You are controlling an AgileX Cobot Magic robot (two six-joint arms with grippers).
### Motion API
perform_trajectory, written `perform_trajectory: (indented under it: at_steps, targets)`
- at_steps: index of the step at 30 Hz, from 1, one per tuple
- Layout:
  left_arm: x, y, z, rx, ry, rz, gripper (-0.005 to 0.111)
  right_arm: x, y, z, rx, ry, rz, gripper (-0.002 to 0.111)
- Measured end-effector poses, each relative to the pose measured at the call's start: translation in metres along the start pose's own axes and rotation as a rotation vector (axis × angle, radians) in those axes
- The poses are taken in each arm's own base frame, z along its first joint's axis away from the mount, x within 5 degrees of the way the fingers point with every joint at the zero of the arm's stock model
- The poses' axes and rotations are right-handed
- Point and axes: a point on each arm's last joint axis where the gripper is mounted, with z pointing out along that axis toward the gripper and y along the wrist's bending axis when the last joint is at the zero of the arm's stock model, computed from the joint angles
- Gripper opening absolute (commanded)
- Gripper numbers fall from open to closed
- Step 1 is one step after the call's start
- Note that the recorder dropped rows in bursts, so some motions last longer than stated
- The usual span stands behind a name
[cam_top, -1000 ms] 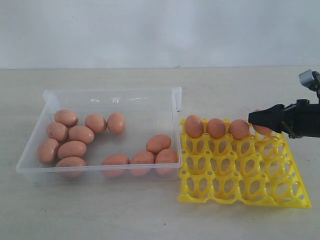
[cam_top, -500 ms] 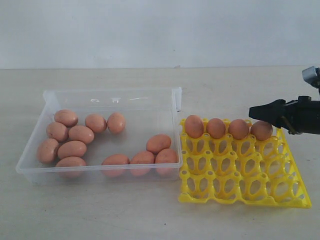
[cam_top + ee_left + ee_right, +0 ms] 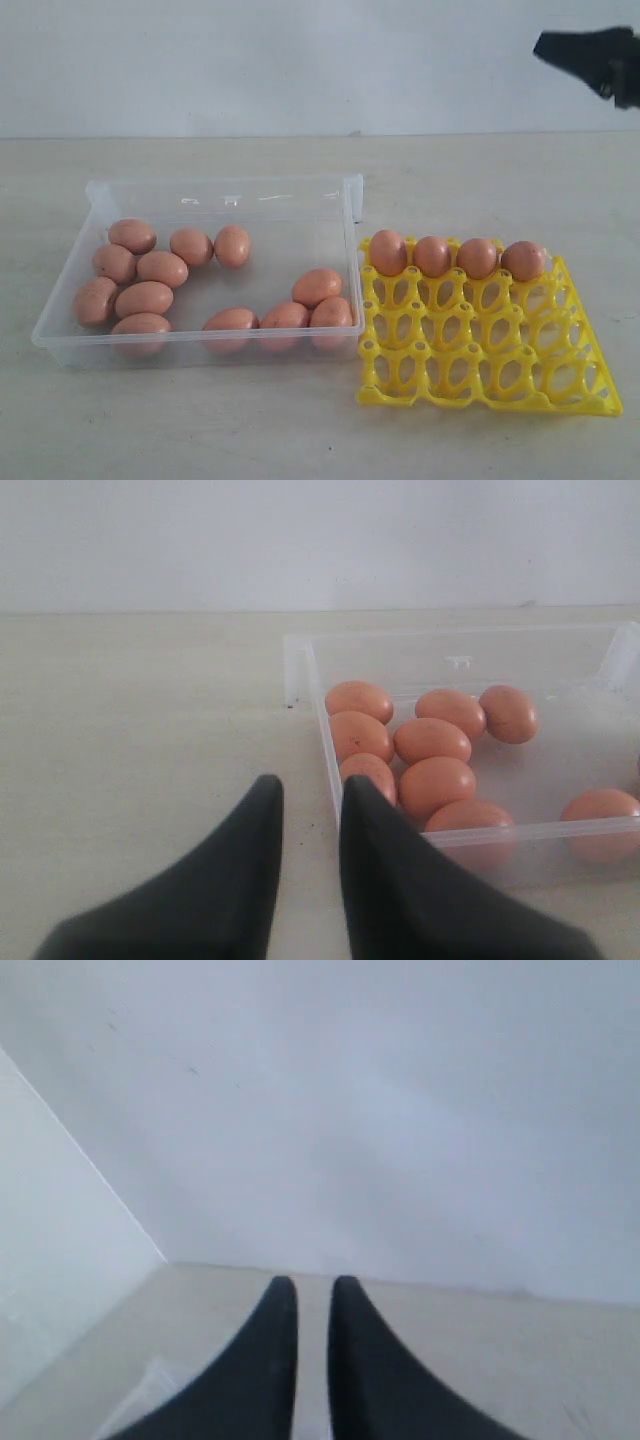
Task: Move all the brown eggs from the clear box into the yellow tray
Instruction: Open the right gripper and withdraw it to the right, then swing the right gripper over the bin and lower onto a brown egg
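Observation:
Several brown eggs (image 3: 162,268) lie in the clear box (image 3: 225,185), one cluster at its left end and a few along the front wall near the right end. The yellow tray (image 3: 480,370) stands to the right of the box, and brown eggs (image 3: 478,257) fill its far row. My right gripper (image 3: 540,44) hangs high above the table's far right, its fingers a narrow gap apart with nothing between them (image 3: 313,1285). My left gripper (image 3: 306,790) is out of the exterior view. It hovers outside the box's end wall (image 3: 320,730), slightly open and empty, close to the clustered eggs (image 3: 432,740).
The three nearer rows of tray cups (image 3: 470,340) hold nothing. A plain white wall (image 3: 300,60) runs behind the pale tabletop (image 3: 200,420).
My right gripper left the last egg in the tray's far-right cup, then rose and drew back up to the top right. The eggs in the box have not moved.

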Motion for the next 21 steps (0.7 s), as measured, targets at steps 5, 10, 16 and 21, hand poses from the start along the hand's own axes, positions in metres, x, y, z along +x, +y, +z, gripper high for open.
perform_trajectory:
  at_steps: [5, 10, 16, 21]
  targets:
    - [0.0, 0.0, 0.0, 0.0, 0.0, 0.0, 0.022, -0.04, 0.066, 0.023, -0.176, -0.041, -0.091, 0.0]
    - [0.0, 0.0, 0.0, 0.0, 0.0, 0.0, 0.022, -0.025, 0.157, 0.06, -0.368, 0.122, -0.256, 0.0]
    - [0.0, 0.0, 0.0, 0.0, 0.0, 0.0, 0.022, 0.039, 0.233, 0.1, -0.091, 0.369, -0.663, 0.0]
    - [0.0, 0.0, 0.0, 0.0, 0.0, 0.0, 0.022, 0.059, 0.25, 0.12, 0.339, 0.306, -0.919, 0.0]
